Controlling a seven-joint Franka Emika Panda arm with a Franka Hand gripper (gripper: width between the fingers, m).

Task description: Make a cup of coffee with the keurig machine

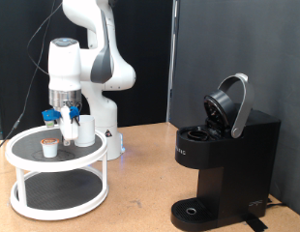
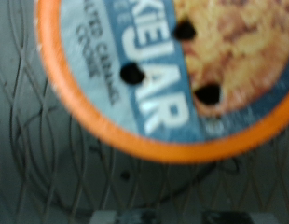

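The keurig machine [image 1: 225, 164] stands at the exterior view's right, black, with its lid [image 1: 230, 104] hinged up and open. Its drip tray [image 1: 195, 210] is bare. My gripper [image 1: 61, 120] hangs over the top tier of a white round stand [image 1: 24, 147] at the exterior view's left, its fingers nearly closed and empty. A small coffee pod [image 1: 50, 147] sits on that tier beside the fingers. The wrist view shows this pod [image 2: 163, 65] close up: an orange rim, a printed lid with three punched holes. The white cup [image 1: 85, 131] stands on the same tier, beside the gripper.
The stand has a lower tier [image 1: 58, 193] and rests on the brown table [image 1: 140, 184]. The arm's white base [image 1: 106, 121] is behind the stand. A dark curtain [image 1: 237, 48] hangs behind the machine.
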